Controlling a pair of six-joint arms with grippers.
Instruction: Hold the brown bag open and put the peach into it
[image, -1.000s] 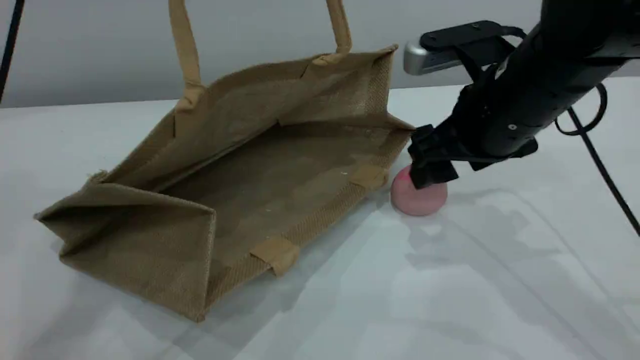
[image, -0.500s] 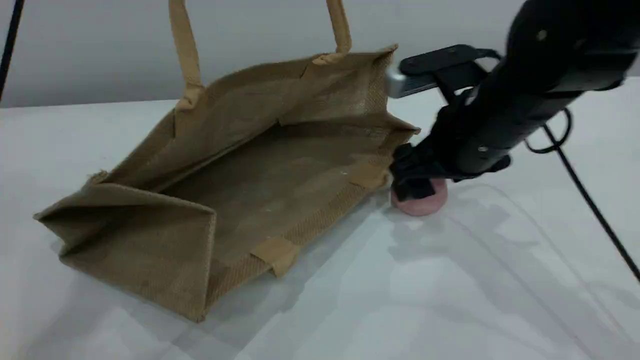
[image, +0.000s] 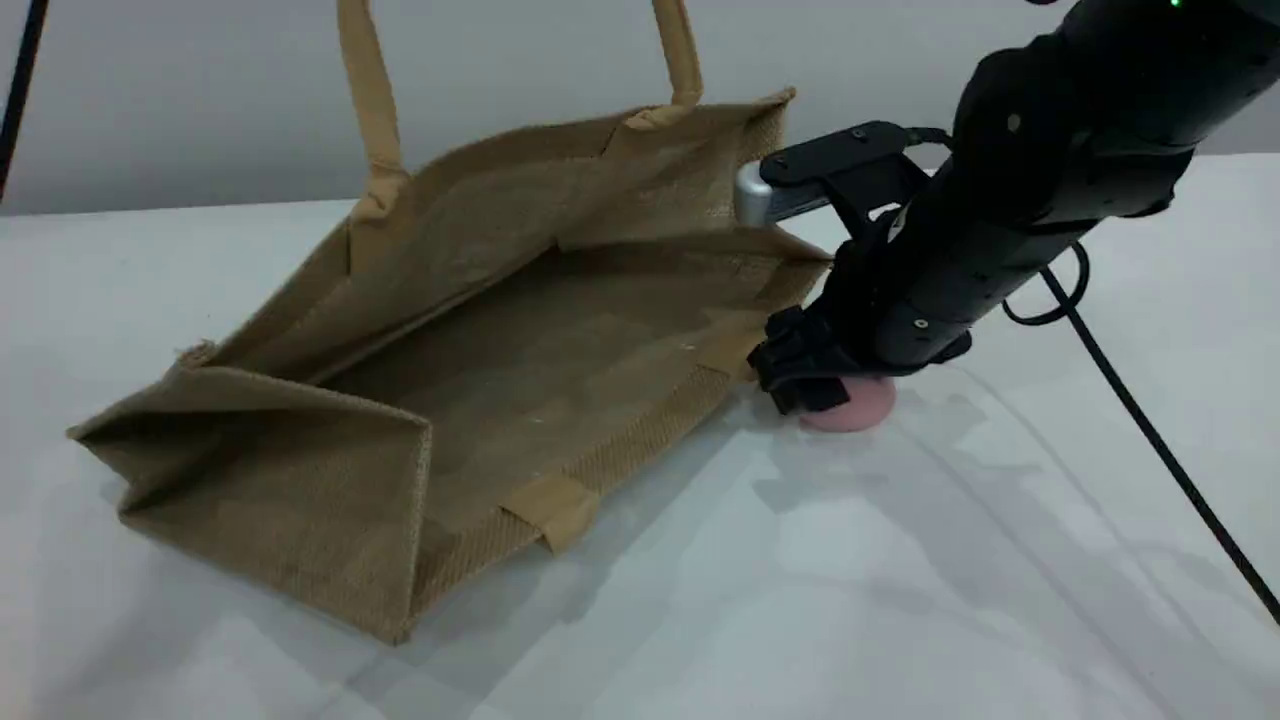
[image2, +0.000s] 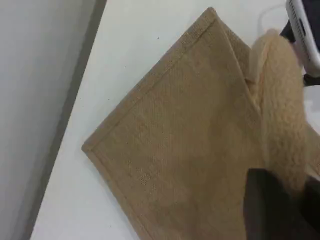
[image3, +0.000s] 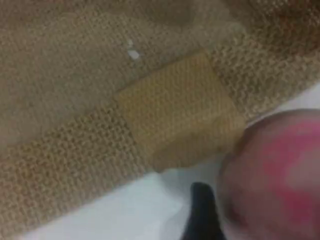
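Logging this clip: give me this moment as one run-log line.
left gripper: shut on bag handle; bag: mouth open; right gripper: over peach, grip unclear; peach: on table beside bag

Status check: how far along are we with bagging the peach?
Done: the left gripper is shut on a handle of the brown bag, holding it open on its side. In hand: the right gripper is down over the peach, which sits on the table just outside the bag's mouth; a firm grip isn't visible. Left: lift the peach and place it inside.
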